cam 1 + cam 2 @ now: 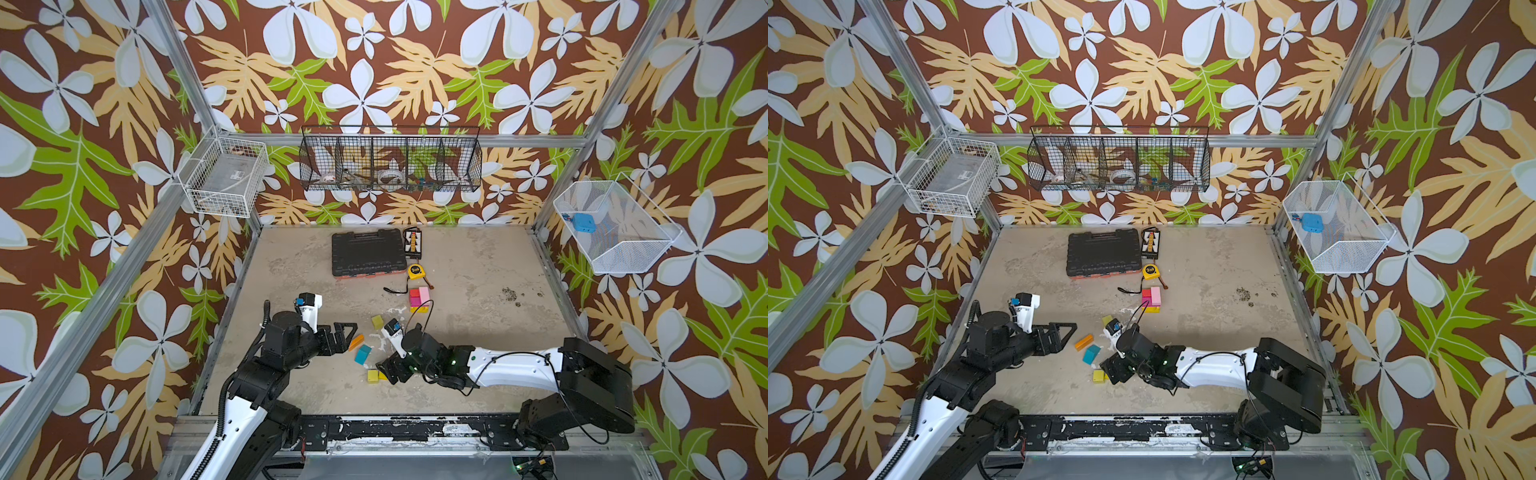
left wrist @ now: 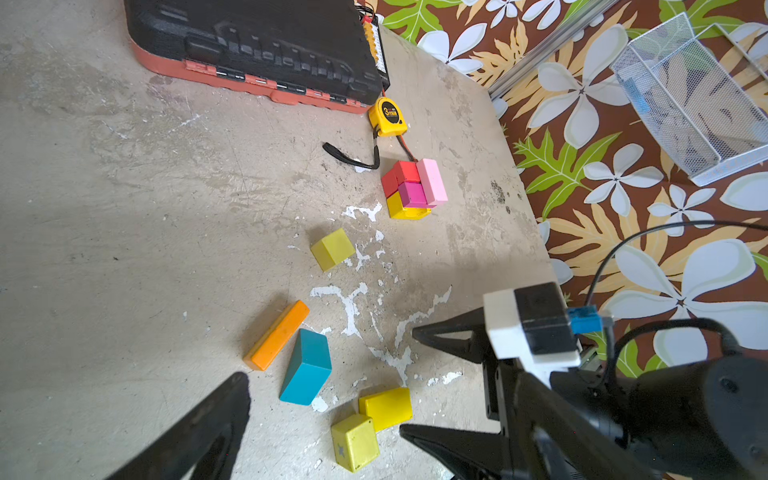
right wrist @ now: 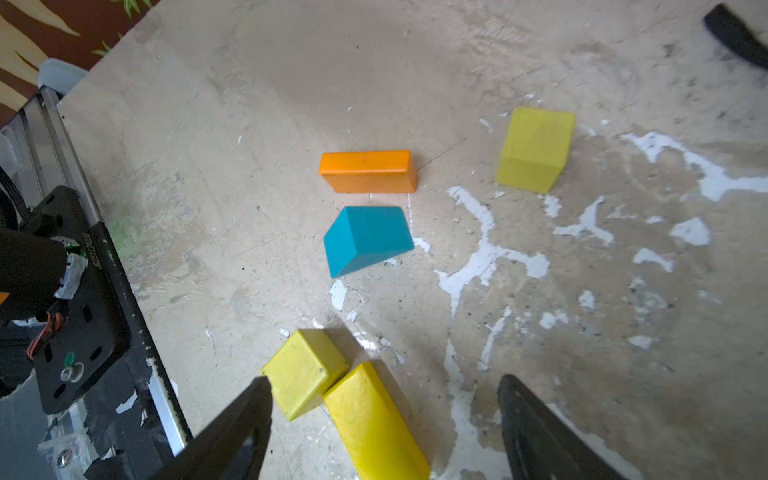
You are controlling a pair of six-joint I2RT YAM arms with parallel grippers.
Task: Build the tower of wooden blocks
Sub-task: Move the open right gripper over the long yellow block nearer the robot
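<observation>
Fetching the next block, I judge. My right fingers [image 3: 384, 379] stand wide with the yellow bar [image 3: 374, 424] between them (cube [image 3: 303, 370] just beside one). Next: centre, close. My left fingers [image 1: 347, 337] are wide, empty.

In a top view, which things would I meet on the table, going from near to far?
Nearest yellow wooden cube → teal wooden block → orange wooden bar → lone yellow-green wooden cube → pink-and-yellow block tower → yellow tape measure.

I see both top views bright and even, with light from above and only soft shadows under the arms on the surface [image 1: 457, 270]. The walls bend toward the edges. In the right wrist view the teal block [image 3: 368, 239] is sharp; the right pincer [image 3: 382, 378] at 5 o'clock is dark and blurred.
</observation>
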